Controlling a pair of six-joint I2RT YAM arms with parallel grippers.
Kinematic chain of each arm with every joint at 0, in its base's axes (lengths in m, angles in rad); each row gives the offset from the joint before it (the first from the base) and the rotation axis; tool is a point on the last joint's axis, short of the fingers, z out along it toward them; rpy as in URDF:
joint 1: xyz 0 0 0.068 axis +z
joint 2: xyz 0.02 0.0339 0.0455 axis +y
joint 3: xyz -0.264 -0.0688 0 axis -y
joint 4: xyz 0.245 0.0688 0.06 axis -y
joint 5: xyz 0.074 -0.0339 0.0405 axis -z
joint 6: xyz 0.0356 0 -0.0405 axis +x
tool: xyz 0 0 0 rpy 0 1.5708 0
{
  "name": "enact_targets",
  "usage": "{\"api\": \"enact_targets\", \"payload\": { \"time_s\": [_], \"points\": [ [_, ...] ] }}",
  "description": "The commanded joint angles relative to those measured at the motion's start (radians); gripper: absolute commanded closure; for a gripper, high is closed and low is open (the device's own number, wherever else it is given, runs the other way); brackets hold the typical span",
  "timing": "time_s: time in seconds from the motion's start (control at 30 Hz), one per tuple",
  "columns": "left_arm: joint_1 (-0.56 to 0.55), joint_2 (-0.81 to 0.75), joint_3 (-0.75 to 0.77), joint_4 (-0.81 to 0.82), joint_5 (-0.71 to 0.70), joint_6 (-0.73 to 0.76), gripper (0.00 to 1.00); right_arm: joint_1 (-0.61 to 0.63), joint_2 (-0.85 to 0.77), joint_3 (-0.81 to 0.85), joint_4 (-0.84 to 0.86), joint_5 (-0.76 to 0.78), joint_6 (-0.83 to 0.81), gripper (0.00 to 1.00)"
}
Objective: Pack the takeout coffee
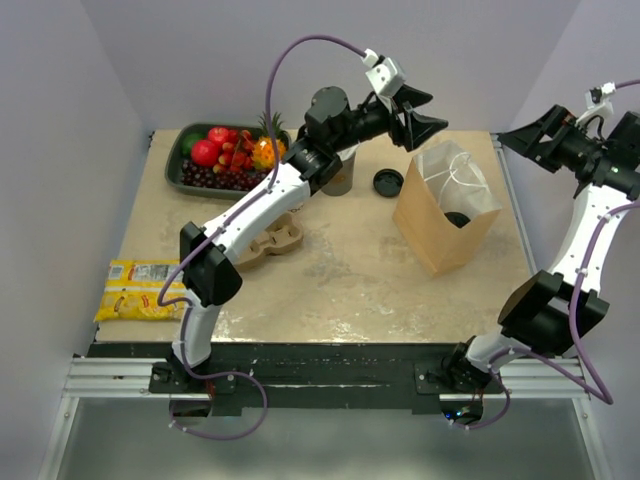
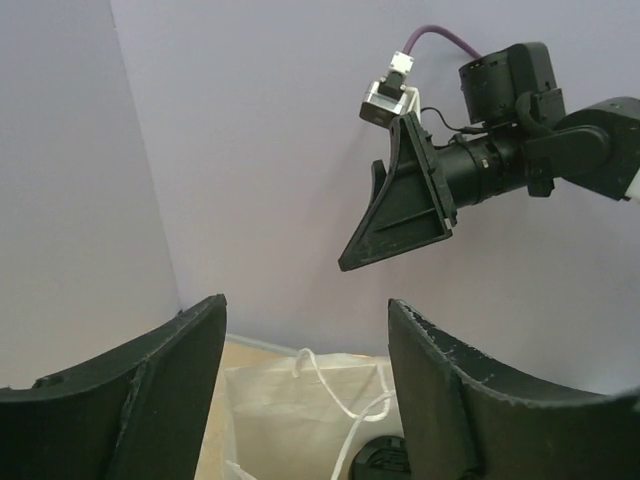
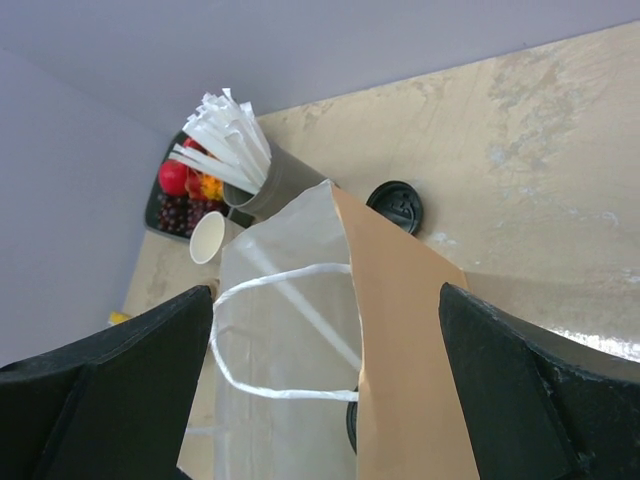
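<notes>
Coffee [image 1: 458, 218] is inside the bag [image 1: 435, 245]. Only its black lid shows through the open mouth, facing up, so its axis looks vertical. Left gripper [image 1: 425, 115] hovers over the bag's far rim, fingers spread and empty, with the coffee below it and a bit nearer the bases. Right gripper [image 1: 515, 135] hangs raised to the bag's right, fingers spread wide and empty. Left arm is the nearer. A loose lid [image 1: 388, 183] lies just left of the bag. The coffee looks packed, so left likely only needs to lift clear.
</notes>
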Motion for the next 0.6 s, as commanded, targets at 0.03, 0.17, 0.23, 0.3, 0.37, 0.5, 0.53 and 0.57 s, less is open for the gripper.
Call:
{"api": "enact_targets", "payload": {
  "time_s": [0.03, 0.17, 0.23, 0.3, 0.37, 0.5, 0.53, 0.57],
  "points": [
    [0.028, -0.074, 0.026, 0.044, -0.039, 0.092, 0.23, 0.003, -0.059, 0.058, 0.027, 0.096, -0.096, 0.01],
    [0.065, -0.123, 0.026, -0.027, -0.104, 0.185, 0.16, 0.050, -0.015, 0.258, -0.138, 0.231, -0.232, 0.01],
    [0.108, -0.177, -0.024, -0.074, -0.121, 0.208, 0.11, 0.107, 0.019, 0.340, -0.235, 0.424, -0.266, 0.01],
    [0.158, -0.238, -0.064, -0.139, -0.175, 0.228, 0.01, 0.153, 0.053, 0.484, -0.310, 0.557, -0.309, 0.01],
    [0.194, -0.278, -0.121, -0.191, -0.267, 0.295, 0.01, 0.211, 0.090, 0.593, -0.390, 0.732, -0.328, 0.01],
    [0.302, -0.407, -0.225, -0.297, -0.451, 0.411, 0.00, 0.253, 0.091, 0.652, -0.451, 0.831, -0.346, 0.01],
    [0.326, -0.430, -0.271, -0.306, -0.470, 0.421, 0.00, 0.260, 0.082, 0.639, -0.461, 0.832, -0.364, 0.01],
    [0.352, -0.453, -0.294, -0.317, -0.477, 0.422, 0.00, 0.264, 0.058, 0.625, -0.461, 0.840, -0.374, 0.01]
  ]
}}
